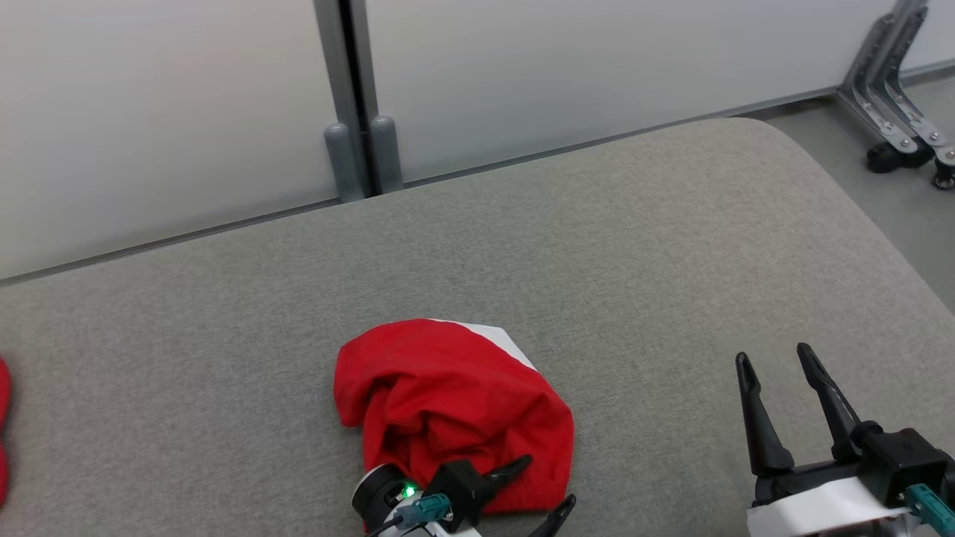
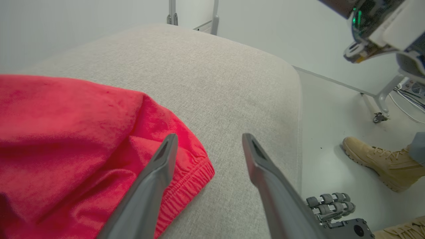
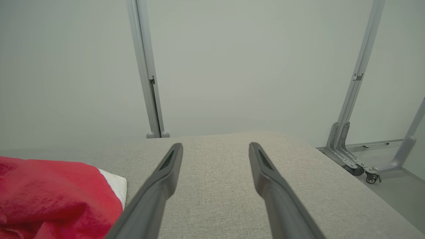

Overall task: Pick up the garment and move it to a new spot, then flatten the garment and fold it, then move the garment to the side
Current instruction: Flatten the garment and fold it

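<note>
- Red garment (image 1: 448,403) crumpled on cushion (image 1: 634,246), 6 o'clock.
- Left gripper (image 1: 548,479) spread, at garment's 5 o'clock hem.
- Right gripper (image 1: 774,354) spread, 4 o'clock, apart from garment.

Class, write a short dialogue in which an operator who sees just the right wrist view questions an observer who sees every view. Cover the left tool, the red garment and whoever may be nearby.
Operator: Where is the left tool?
Observer: The left tool is open and straddles the elastic hem of the crumpled red fabric garment. One finger is over red cloth, the other over the bare grey padded cushion.
Operator: Is anyone close by?
Observer: Yes, a person's tan lace-up boot stands on the floor beside the cushion's edge.
</note>
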Controlling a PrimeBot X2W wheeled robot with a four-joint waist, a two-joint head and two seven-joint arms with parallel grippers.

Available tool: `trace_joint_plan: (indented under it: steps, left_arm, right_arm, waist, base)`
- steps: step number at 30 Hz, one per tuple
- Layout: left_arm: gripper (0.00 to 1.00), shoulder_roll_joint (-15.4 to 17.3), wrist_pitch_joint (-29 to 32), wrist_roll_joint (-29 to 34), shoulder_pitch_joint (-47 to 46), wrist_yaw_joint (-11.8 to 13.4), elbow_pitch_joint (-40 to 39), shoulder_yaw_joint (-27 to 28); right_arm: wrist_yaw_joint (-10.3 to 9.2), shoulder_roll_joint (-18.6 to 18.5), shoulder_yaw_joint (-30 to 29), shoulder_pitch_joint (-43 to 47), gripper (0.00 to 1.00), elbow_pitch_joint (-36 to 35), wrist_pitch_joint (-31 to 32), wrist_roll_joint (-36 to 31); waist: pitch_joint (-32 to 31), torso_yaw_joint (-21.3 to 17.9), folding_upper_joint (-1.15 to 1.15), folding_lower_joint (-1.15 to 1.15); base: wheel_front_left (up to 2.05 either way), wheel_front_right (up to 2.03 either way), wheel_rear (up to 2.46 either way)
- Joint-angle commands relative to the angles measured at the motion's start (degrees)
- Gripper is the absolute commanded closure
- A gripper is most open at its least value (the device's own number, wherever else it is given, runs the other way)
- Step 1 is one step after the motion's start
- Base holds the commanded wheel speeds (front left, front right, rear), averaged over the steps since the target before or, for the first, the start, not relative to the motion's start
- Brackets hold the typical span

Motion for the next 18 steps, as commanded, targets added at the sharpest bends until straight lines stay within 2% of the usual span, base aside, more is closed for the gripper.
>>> trace_joint_plan:
  steps: [1,8,9,11,14,18]
  left_arm:
    - [0.0,-0.4,0.2,-1.4,-1.1,0.0,1.7,-0.2]
    - [0.0,-1.0,3.8,-1.7,-3.9,1.3,15.1,-1.0]
    - [0.27,-1.0,3.6,-1.6,-4.1,1.8,16.3,-0.8]
    - [1.0,-0.7,3.4,-0.7,-4.9,2.1,18.4,-1.3]
    - [1.0,-1.4,1.8,-1.4,-5.7,1.3,18.6,-1.6]
    - [1.0,-2.7,-1.2,-4.8,-7.2,0.4,12.7,-0.8]
  right_arm:
    - [0.01,-0.2,-0.3,-0.7,0.0,-0.2,-0.3,0.5]
    - [0.01,-0.2,-1.4,-0.9,0.0,-0.5,-0.3,2.1]
    - [0.01,-0.2,-1.6,-0.8,0.0,-0.5,-0.3,2.2]
    - [0.01,-0.2,-1.9,-0.9,0.0,-0.4,-0.3,2.5]
    - [0.01,-0.2,-1.8,-0.9,0.0,-0.1,-0.3,2.9]
    - [0.01,-0.2,-2.1,-0.5,0.0,0.3,-0.3,2.8]
  waist:
    - [2.4,-3.3,0.0,0.0]
    - [4.1,-5.3,0.0,0.0]
    - [4.2,-5.3,0.0,0.0]
    - [4.2,-4.9,0.0,0.0]
    - [3.8,-4.0,0.0,0.0]
    - [2.7,-2.5,0.0,0.0]
  base:
    - [0.0,0.0,0.0]
    - [0.0,0.0,0.0]
    - [0.0,0.0,0.0]
    - [0.0,0.0,0.0]
    - [0.0,0.0,0.0]
    - [0.0,0.0,0.0]
